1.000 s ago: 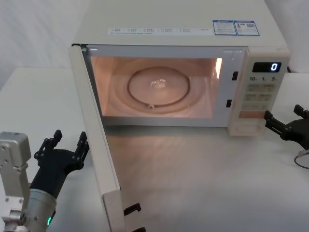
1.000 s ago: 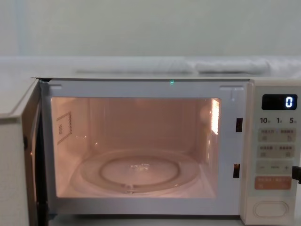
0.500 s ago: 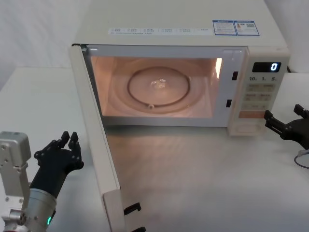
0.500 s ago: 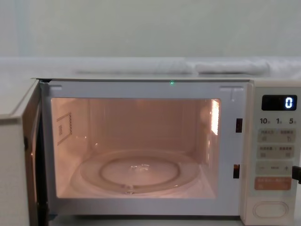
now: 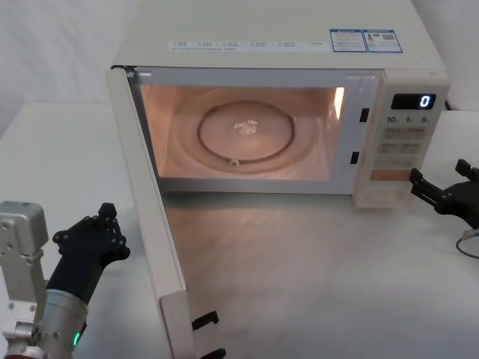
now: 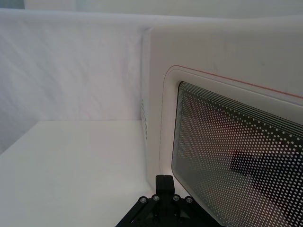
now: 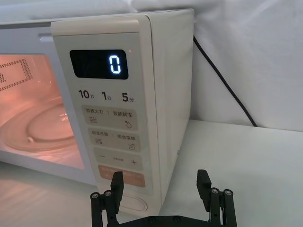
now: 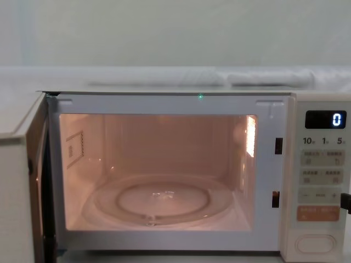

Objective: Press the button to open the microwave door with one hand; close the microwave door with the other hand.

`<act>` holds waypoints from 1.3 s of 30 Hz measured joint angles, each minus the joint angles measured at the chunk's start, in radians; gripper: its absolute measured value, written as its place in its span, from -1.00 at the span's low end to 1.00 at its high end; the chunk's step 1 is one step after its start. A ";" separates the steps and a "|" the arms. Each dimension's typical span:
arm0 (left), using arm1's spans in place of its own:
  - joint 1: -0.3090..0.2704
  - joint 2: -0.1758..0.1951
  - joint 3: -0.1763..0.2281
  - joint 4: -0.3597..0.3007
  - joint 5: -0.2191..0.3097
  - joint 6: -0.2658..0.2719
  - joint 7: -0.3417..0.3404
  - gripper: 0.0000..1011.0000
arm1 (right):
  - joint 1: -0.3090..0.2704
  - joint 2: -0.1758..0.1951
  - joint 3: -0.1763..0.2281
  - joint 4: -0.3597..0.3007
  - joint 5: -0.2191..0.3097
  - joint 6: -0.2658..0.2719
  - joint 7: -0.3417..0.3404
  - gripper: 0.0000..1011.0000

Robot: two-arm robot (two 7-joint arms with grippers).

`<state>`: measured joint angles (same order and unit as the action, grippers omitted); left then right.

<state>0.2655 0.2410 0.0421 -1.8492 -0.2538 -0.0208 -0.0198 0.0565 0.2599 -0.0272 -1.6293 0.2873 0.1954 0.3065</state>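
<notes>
On the matte white table (image 5: 314, 262), the smooth cream microwave door (image 5: 150, 224) stood open, left gripper (image 5: 105, 224) pinched together beside it, right gripper (image 5: 441, 188) spread near the oval-cornered button (image 7: 135, 204).

The microwave (image 5: 284, 45) sits at the back of the desk (image 5: 314, 277), with its microwave door (image 5: 146, 217) hinged on the left and swung out toward the robot, standing edge-on across the desk. Inside the cavity lies the turntable (image 5: 247, 133). The control panel (image 5: 404, 142) is at the microwave's right end, with the display (image 5: 414, 102) at its top and the button (image 8: 315, 243) at its bottom. The left tool (image 5: 106, 224) is to the left of the door, on its outer side, near it. The right tool (image 5: 441, 187) is just right of the panel's lower part, before the microwave's right front corner.
</notes>
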 joint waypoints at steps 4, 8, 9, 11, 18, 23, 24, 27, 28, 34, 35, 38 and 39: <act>0.000 -0.001 -0.001 0.000 0.001 0.000 -0.001 -1.00 | 0.000 0.000 0.000 0.000 0.000 0.000 0.000 0.98; 0.003 -0.003 -0.016 0.000 0.005 0.003 -0.019 -1.00 | 0.000 0.000 0.000 0.000 0.000 0.000 0.000 0.98; 0.005 -0.003 -0.020 -0.002 0.005 0.004 -0.022 -1.00 | 0.000 0.000 0.000 0.000 0.000 0.000 0.000 0.98; 0.013 -0.002 -0.034 -0.009 0.005 0.006 -0.032 -1.00 | 0.000 0.000 0.000 0.000 0.000 0.000 0.000 0.98; 0.050 0.009 -0.091 -0.031 -0.017 -0.002 -0.071 -1.00 | 0.000 0.000 0.000 0.000 0.000 0.000 0.000 0.98; 0.094 0.022 -0.148 -0.067 -0.065 -0.024 -0.136 -1.00 | 0.000 0.000 0.000 0.000 0.000 0.000 0.000 0.98; 0.094 0.022 -0.148 -0.067 -0.065 -0.024 -0.136 -1.00 | 0.000 0.000 0.000 0.000 0.000 0.000 0.000 0.98; 0.117 0.032 -0.163 -0.095 -0.087 -0.025 -0.166 -1.00 | 0.000 0.000 0.000 0.000 0.000 0.000 0.000 0.98; 0.128 0.039 -0.168 -0.110 -0.097 -0.024 -0.183 -1.00 | 0.000 0.000 0.000 0.000 0.000 0.000 0.000 0.98; 0.173 0.069 -0.179 -0.168 -0.145 -0.019 -0.238 -1.00 | 0.000 0.000 0.000 0.000 0.000 0.000 0.000 0.98; 0.185 0.081 -0.182 -0.183 -0.158 -0.017 -0.252 -1.00 | 0.000 0.000 0.000 0.000 0.000 0.000 0.000 0.98; 0.207 0.108 -0.184 -0.209 -0.169 -0.015 -0.275 -1.00 | 0.000 0.000 0.000 0.000 0.000 0.000 0.000 0.98; 0.212 0.115 -0.184 -0.215 -0.169 -0.015 -0.279 -1.00 | 0.000 0.000 0.000 0.000 0.000 0.000 0.000 0.98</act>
<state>0.4775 0.3560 -0.1417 -2.0645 -0.4227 -0.0353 -0.2992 0.0565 0.2600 -0.0272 -1.6293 0.2873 0.1954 0.3065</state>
